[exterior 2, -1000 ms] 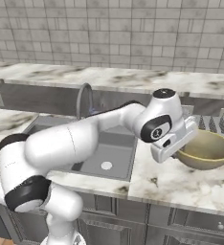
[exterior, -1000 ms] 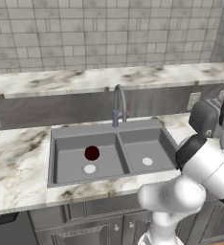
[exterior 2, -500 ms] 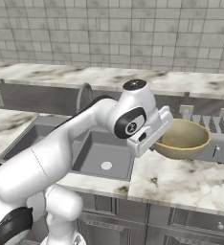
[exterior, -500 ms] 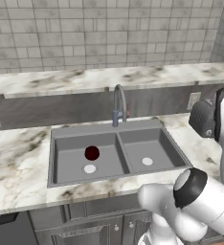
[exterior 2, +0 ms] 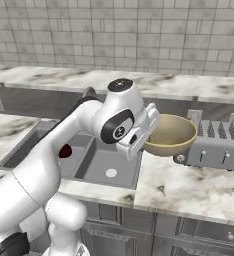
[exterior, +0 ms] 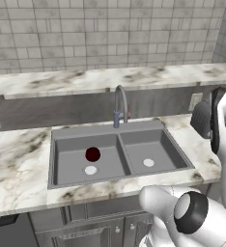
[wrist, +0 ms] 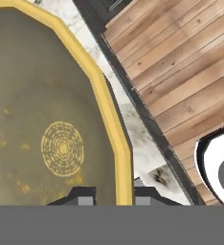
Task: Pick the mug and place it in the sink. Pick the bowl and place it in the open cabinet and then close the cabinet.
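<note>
My gripper (exterior 2: 149,138) is shut on the left rim of the yellowish-tan bowl (exterior 2: 172,134) and holds it in the air above the marble counter, just in front of the toaster. In the hand view the bowl's yellow rim (wrist: 111,129) runs down between my two fingertips (wrist: 83,196), and its olive inside (wrist: 47,119) spreads to the left of it. The dark red mug (exterior: 92,154) stands in the left basin of the grey sink (exterior: 66,133); in the right base view my arm partly hides the mug (exterior 2: 65,151). The cabinet is under the counter.
A silver toaster (exterior 2: 220,144) stands on the counter right behind the bowl. The curved tap (exterior: 120,103) rises behind the sink's divider. A raised marble ledge (exterior: 110,77) and a tiled wall close the back. Wooden floor (wrist: 181,62) lies beyond the counter edge.
The arm has carried the bowl up off the counter and to the left, toward the sink side. The mug has stayed in the left basin.
</note>
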Robot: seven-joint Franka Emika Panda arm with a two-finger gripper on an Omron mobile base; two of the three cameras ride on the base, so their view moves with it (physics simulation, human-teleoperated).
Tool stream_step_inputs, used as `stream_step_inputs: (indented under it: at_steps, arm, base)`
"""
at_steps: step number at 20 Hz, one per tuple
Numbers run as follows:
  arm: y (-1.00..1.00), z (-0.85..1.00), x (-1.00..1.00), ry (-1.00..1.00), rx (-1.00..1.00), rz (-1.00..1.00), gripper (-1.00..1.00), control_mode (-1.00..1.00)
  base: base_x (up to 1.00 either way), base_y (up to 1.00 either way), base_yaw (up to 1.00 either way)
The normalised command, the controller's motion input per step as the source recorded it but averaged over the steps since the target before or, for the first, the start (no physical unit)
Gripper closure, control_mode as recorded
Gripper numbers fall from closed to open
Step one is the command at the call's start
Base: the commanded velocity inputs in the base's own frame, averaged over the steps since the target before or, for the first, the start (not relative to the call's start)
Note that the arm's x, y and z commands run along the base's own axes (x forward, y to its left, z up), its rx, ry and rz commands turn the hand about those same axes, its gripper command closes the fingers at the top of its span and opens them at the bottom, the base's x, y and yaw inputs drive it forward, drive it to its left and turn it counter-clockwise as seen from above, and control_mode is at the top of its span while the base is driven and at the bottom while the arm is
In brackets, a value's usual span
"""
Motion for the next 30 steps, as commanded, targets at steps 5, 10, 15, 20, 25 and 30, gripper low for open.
stream_step_inputs:
  at_steps: [5, 10, 15, 20, 25, 30]
  arm:
    - [0.32, 0.38, 0.00, 0.06, 0.03, 0.20, 1.00, -1.00]
    - [0.31, 0.24, -0.05, 0.06, 0.06, 0.17, 1.00, -1.00]
    - [0.46, 0.00, -0.08, 0.00, 0.03, 0.07, 1.00, -1.00]
    - [0.50, 0.00, 0.00, -0.02, 0.01, 0.01, 1.00, -1.00]
    - [0.23, -0.03, -0.01, -0.06, 0.00, 0.00, 1.00, -1.00]
    - [0.10, -0.13, -0.08, -0.02, 0.00, 0.00, 1.00, 1.00]
  base:
    - [0.00, 0.00, 0.00]
    - [0.00, 0.00, 0.00]
    - [0.00, 0.00, 0.00]
    - [0.00, 0.00, 0.00]
    - [0.00, 0.00, 0.00]
    - [-0.49, 0.02, -0.09]
